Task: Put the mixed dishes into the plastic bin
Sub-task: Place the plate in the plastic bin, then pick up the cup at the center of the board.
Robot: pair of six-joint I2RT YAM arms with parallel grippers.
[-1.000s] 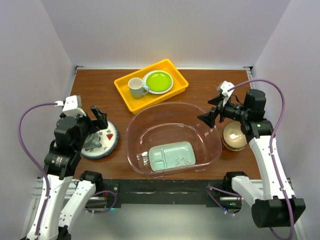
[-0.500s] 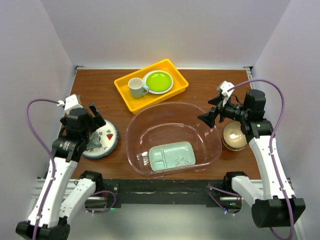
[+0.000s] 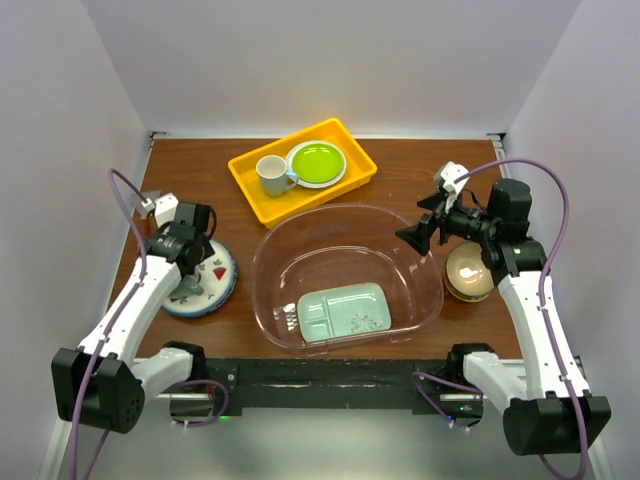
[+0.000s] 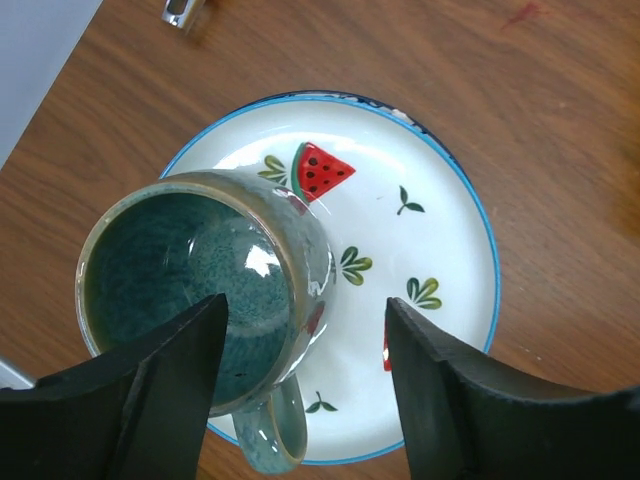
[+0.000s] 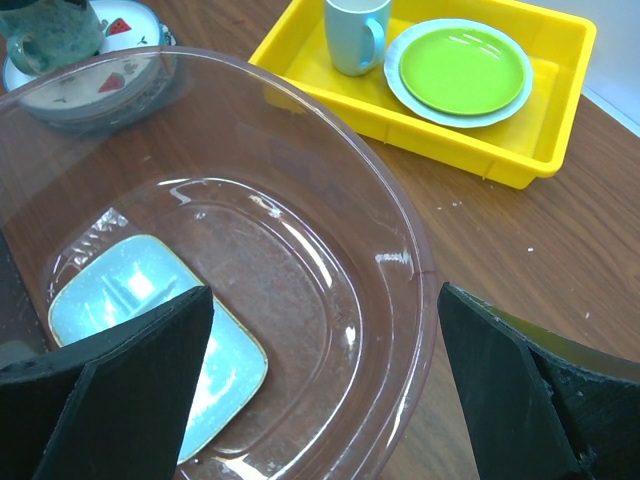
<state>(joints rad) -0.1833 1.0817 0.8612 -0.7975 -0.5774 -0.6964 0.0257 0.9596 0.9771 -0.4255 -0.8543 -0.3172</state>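
A dark teal mug (image 4: 190, 270) stands upright on a white plate with watermelon motifs (image 4: 420, 230) at the table's left (image 3: 215, 275). My left gripper (image 4: 305, 305) is partly open and closing at a slant above them. One finger is over the mug's inside and the other over the bare plate, so the mug's wall and handle lie between them. The clear plastic bin (image 3: 350, 210) holds a mint-green divided tray (image 3: 345, 310). My right gripper (image 3: 412, 225) hovers open over the bin's right rim (image 5: 400, 250), holding nothing. A tan bowl (image 3: 468, 268) sits right of the bin.
A yellow tray (image 3: 250, 185) at the back carries a light blue mug (image 3: 270, 175) and a lime-green plate (image 3: 316, 162). White walls close in the table on the left, right and back. The bin fills most of the table's middle.
My left arm has swung down and in over the teal mug, and its jaws have narrowed around the mug's wall. The right arm and all the dishes have stayed put.
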